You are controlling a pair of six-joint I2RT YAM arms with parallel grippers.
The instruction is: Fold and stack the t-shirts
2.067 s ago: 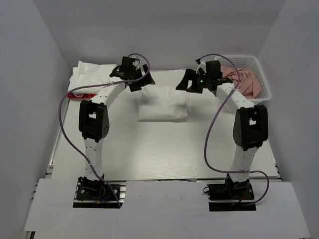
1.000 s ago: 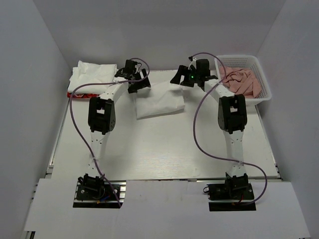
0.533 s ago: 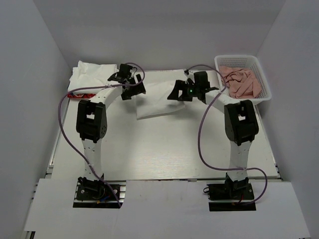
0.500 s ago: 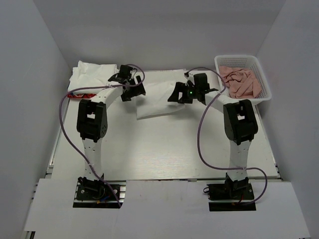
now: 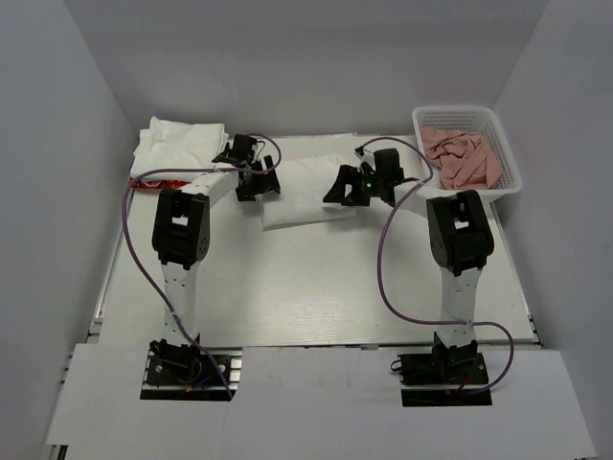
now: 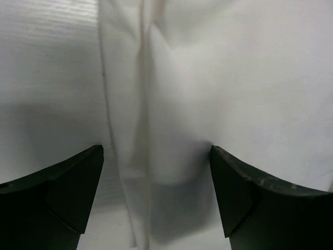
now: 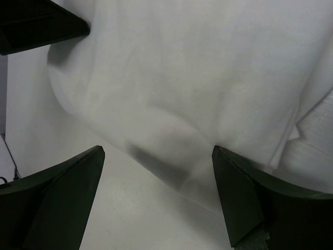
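Now, folded t-shirt [image 5: 305,184] just below left hand [image 6: 156,172] and right hand [image 7: 156,172], both released, empty.

- You have the folded t-shirt [image 5: 302,196] on the table [image 5: 316,287], mid-width, toward the far edge.
- Your left gripper [image 5: 255,184] is at its left edge and your right gripper [image 5: 347,192] at its right — the shirt lies between them.
- Far-left corner: a pile of t-shirts [image 5: 177,142].
- Far right: a basket [image 5: 503,192] — cloths [image 5: 465,161] inside.
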